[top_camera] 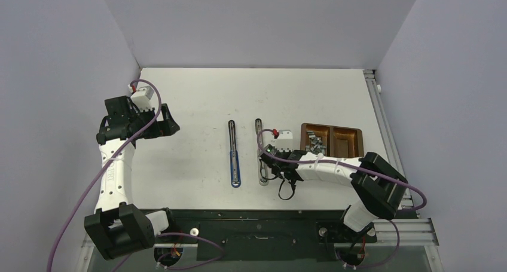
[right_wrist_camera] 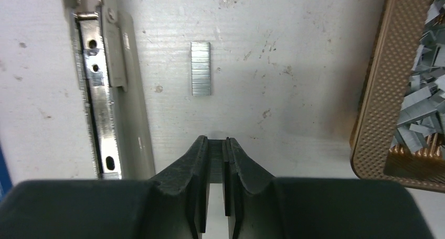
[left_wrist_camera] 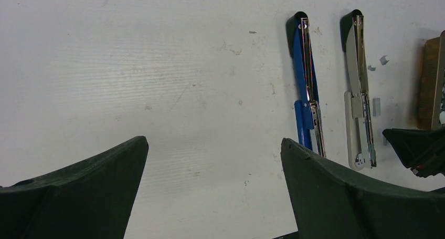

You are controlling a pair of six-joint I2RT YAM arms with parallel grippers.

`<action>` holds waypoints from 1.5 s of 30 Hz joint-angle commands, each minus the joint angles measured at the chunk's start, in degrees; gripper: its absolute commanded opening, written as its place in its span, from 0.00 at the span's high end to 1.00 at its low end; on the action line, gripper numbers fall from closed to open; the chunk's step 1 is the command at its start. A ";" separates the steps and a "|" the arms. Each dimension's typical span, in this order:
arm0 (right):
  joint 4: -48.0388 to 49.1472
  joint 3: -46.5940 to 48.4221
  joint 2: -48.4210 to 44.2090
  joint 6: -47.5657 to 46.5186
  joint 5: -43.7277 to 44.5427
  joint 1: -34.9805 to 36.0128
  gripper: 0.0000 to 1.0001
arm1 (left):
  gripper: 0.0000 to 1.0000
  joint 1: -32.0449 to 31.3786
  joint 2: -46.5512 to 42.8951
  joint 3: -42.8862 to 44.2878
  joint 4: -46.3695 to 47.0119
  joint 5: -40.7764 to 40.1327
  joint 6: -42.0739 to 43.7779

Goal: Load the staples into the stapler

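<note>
My left arm (top_camera: 113,170) stands up at the left side, and my left gripper (left_wrist_camera: 215,155) is spread wide, jaws far apart. My right arm (top_camera: 335,167) stretches low to the left. My right gripper (right_wrist_camera: 216,141) pinches a staple strip (right_wrist_camera: 216,157) between its fingertips.

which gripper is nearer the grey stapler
Right. The right gripper, shut on a staple strip, sits just beside the grey stapler on its tray side; the left gripper hangs far off, beyond the blue stapler.

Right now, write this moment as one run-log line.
left gripper open | right gripper shut on staple strip | beside grey stapler | loose strip on table
</note>
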 commanded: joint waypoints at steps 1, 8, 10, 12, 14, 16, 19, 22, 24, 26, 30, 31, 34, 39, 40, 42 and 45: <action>-2.92 4.96 -4.41 -0.97 4.18 1.66 0.91 | 0.04 -0.17 -0.88 1.91 1.21 1.19 -0.67; -5.51 11.44 -3.93 -1.13 6.27 5.14 0.91 | 0.04 -0.15 -1.39 1.81 1.02 1.54 -0.68; -5.90 13.46 -3.09 -1.20 6.71 6.41 0.91 | 0.04 -0.17 -1.57 1.68 0.91 1.56 0.77; -6.10 15.92 -1.73 -1.45 7.17 7.69 0.91 | 0.04 -0.15 -1.72 1.50 0.91 1.62 0.98; -6.12 18.26 0.32 -1.80 7.97 9.05 0.91 | 0.04 -0.17 -1.86 1.13 1.15 1.70 0.89; -5.71 20.66 2.36 -2.04 8.52 10.13 0.91 | 0.04 -0.12 -1.78 0.71 1.20 1.92 0.91; -4.02 23.51 5.19 -2.48 9.94 11.96 0.91 | 0.04 -0.15 -1.55 0.18 1.23 2.16 0.96; -2.20 25.08 7.66 -2.67 11.67 13.66 0.91 | 0.04 -0.17 -1.18 0.02 1.21 2.23 1.13; -1.38 26.06 9.24 -2.57 13.25 14.68 0.91 | 0.04 -0.15 -1.09 -0.16 1.24 2.30 1.18; -1.03 26.99 10.78 -1.99 15.15 15.61 0.91 | 0.04 -0.12 -1.13 -0.35 1.17 2.39 1.22; 0.78 27.48 12.70 -1.62 17.98 17.40 0.91 | 0.04 -0.17 -1.13 -0.64 1.27 2.42 1.43; 1.40 27.47 13.03 -1.57 18.42 17.68 0.91 | 0.04 -0.17 -1.11 -0.57 1.25 2.41 1.44; 3.49 27.19 14.34 -1.91 18.97 18.39 0.91 | 0.04 -0.17 -0.80 -0.91 1.39 2.39 1.13; 6.93 25.67 15.27 -2.02 20.60 19.56 0.91 | 0.04 -0.15 -0.36 -1.40 1.88 2.61 0.43; 7.59 25.30 15.34 -1.95 20.64 19.66 0.91 | 0.04 -0.17 -0.32 -1.51 1.92 2.53 0.43; 8.46 24.89 15.72 -1.65 20.50 19.75 0.91 | 0.04 -0.17 -0.18 -1.71 1.99 2.26 0.56; 8.58 25.14 16.72 -1.08 20.38 19.83 0.91 | 0.04 -0.12 -0.06 -1.88 2.00 2.07 0.90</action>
